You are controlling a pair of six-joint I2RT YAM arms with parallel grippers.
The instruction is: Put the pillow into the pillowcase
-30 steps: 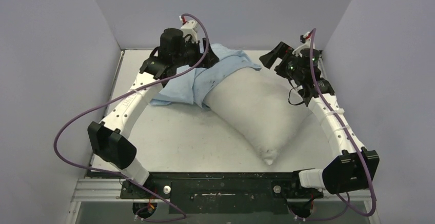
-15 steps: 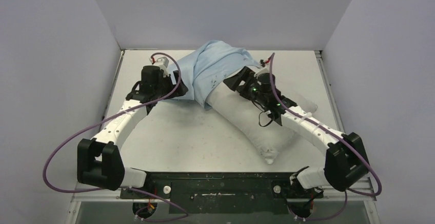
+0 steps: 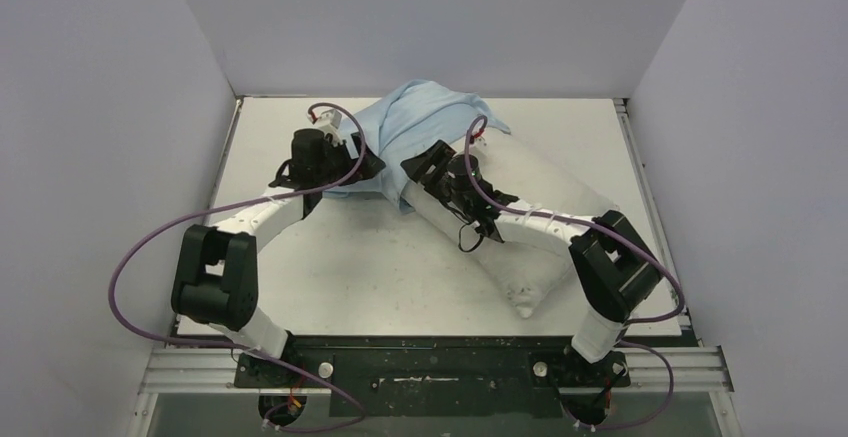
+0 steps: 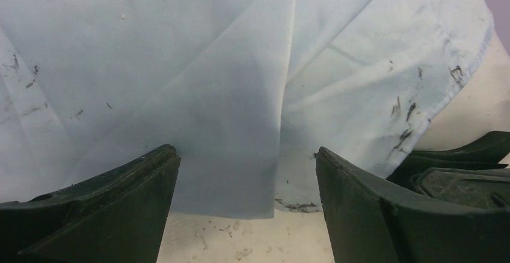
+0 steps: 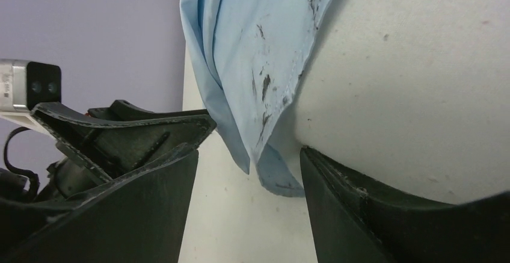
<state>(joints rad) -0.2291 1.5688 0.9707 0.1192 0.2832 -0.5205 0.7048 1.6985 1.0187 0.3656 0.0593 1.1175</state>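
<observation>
The off-white pillow [image 3: 520, 272] lies diagonally on the table, and its far end sits under the pillowcase [image 3: 420, 117], a wrinkled light-blue cloth bunched at the back. My left gripper [image 3: 366, 162] is open at the cloth's left lower edge. In the left wrist view the pillowcase [image 4: 240, 94] hangs just ahead of the open left gripper [image 4: 245, 153], apart from both fingers. My right gripper [image 3: 420, 170] is open and low beside the pillow, at the stained hem. In the right wrist view the pillowcase hem [image 5: 264, 64] hangs between the fingers of the right gripper [image 5: 248, 153], and the pillow [image 5: 421, 82] presses the right finger.
The white table [image 3: 330, 267] is walled on three sides by grey-violet panels. The two grippers are close together, and the left gripper [image 5: 120, 130] shows in the right wrist view. The right arm lies across the pillow. Bare table [image 4: 240, 239] shows below the cloth edge.
Both arms came forward and down. The left gripper came to the cloth's left lower edge. The right gripper moved left along the pillow to the hem. The pillowcase still sits bunched at the back.
</observation>
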